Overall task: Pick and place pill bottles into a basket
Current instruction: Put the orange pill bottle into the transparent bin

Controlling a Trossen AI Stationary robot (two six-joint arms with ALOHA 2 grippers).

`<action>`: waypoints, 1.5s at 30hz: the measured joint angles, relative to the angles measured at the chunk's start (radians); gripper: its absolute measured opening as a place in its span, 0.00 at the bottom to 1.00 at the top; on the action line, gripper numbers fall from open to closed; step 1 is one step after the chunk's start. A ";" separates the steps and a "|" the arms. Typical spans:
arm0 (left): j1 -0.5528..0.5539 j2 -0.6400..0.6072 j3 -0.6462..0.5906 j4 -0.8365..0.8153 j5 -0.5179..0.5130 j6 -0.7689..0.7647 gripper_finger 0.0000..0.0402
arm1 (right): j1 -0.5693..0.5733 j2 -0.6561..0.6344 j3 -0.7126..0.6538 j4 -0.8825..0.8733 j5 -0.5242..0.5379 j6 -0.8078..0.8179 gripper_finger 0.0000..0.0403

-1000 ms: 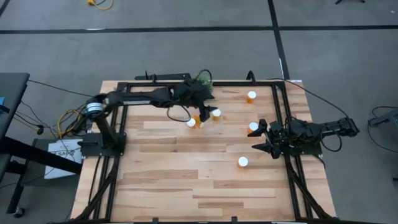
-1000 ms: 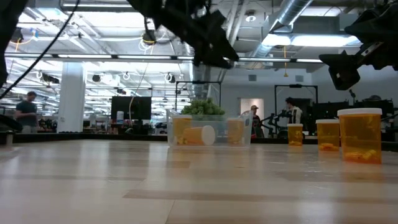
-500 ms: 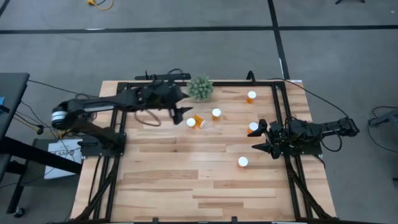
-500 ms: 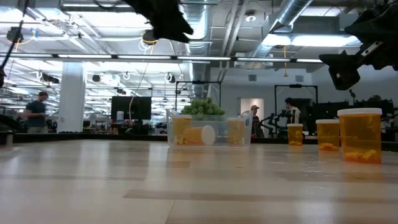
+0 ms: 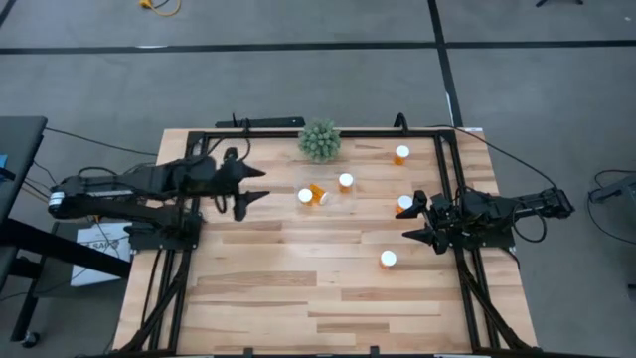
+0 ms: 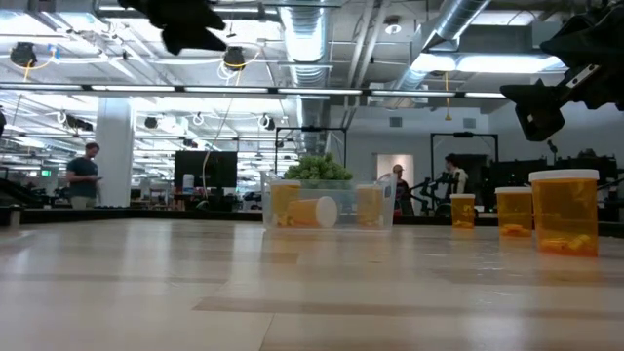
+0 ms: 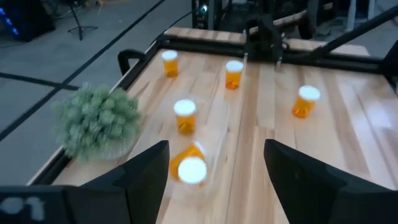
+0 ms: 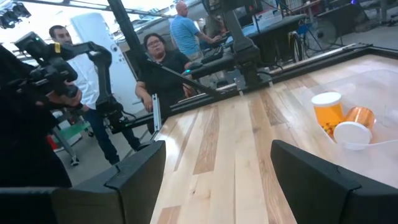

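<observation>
The clear basket [image 5: 325,189] stands on the table in front of the green plant and holds three pill bottles: two upright [image 5: 305,196] [image 5: 345,181] and one on its side [image 5: 317,191]. It also shows in the low view [image 6: 327,207]. Three more bottles stand on the wood at the right: one far [image 5: 401,154], one mid [image 5: 404,204], one nearer [image 5: 388,259]. My left gripper [image 5: 256,185] is open and empty, left of the basket. My right gripper [image 5: 409,219] is open and empty, hovering beside the mid bottle.
A spiky green plant [image 5: 319,140] stands at the far edge behind the basket. A black frame [image 5: 298,133] runs along the table's sides. People stand in the room beyond the table [image 8: 161,68]. Bare wood lies across the near half [image 5: 298,298].
My left gripper has drawn back from above the basket and plant toward the table's left edge, staying high above the table. The bottles and the basket have not moved. My right arm has kept still.
</observation>
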State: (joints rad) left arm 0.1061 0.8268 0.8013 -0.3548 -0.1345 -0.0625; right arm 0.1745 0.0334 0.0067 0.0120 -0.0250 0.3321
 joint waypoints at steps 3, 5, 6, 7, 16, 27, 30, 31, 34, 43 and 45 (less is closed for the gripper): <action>-0.038 -0.060 -0.031 -0.046 -0.038 -0.004 0.63 | 0.000 0.000 0.000 0.000 0.000 0.000 0.71; -0.060 -0.100 -0.056 -0.045 -0.043 -0.011 0.63 | 0.000 0.000 0.000 0.000 0.000 0.000 0.71; -0.071 -0.119 -0.070 -0.047 -0.044 -0.017 0.63 | 0.000 0.000 0.000 0.000 0.000 0.000 0.71; -0.081 -0.135 -0.083 -0.049 -0.049 -0.024 0.63 | 0.000 0.000 0.000 0.000 0.000 0.000 0.71; -0.156 -0.276 -0.228 -0.037 -0.069 -0.089 0.63 | 0.000 0.000 0.000 0.000 0.000 0.000 0.71; -0.207 -0.419 -0.457 0.153 -0.070 -0.162 0.63 | 0.000 0.000 0.000 0.000 0.000 0.000 0.71; -0.215 -0.436 -0.503 0.202 -0.069 -0.168 0.63 | 0.000 0.000 0.000 0.000 0.000 0.000 0.71; -0.217 -0.440 -0.516 0.211 -0.071 -0.170 0.63 | 0.000 0.000 0.000 0.000 0.000 0.000 0.71; -0.220 -0.444 -0.548 0.246 -0.083 -0.170 0.63 | 0.000 0.000 0.000 0.000 0.000 0.000 0.71; -0.220 -0.453 -0.643 0.376 -0.070 -0.200 0.63 | 0.000 0.000 0.000 0.000 0.000 0.000 0.71; -0.220 -0.460 -0.648 0.377 -0.070 -0.201 0.63 | 0.000 0.000 0.000 0.000 0.000 0.000 0.71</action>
State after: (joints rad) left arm -0.1143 0.3667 0.1536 0.0225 -0.2042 -0.2634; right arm 0.1744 0.0335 0.0067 0.0118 -0.0252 0.3321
